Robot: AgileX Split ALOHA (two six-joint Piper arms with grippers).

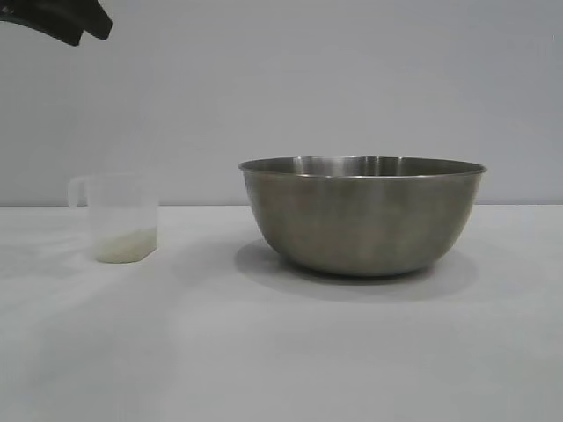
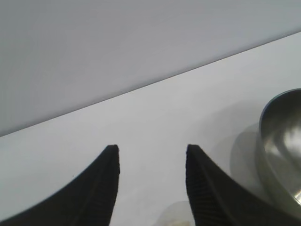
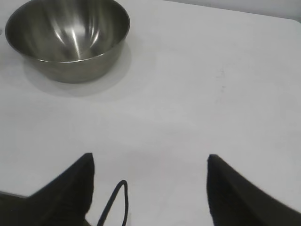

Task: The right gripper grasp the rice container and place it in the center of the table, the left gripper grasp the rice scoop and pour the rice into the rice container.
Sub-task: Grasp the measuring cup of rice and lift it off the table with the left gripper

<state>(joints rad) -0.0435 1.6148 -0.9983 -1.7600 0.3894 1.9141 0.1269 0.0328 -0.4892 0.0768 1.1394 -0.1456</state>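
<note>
The left gripper (image 1: 75,25) is mostly cut off in the exterior view; the scoop (image 2: 175,217) barely shows in the left wrist view.

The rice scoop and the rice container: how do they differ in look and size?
The rice scoop is small, translucent plastic; the rice container is much wider, opaque brushed steel. The scoop holds a thin layer of rice; the container looks empty. Both stand upright, apart, on the table.

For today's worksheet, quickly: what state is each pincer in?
Left pincer: open, holding nothing, above the rice scoop.
Right pincer: open, holding nothing.
</note>
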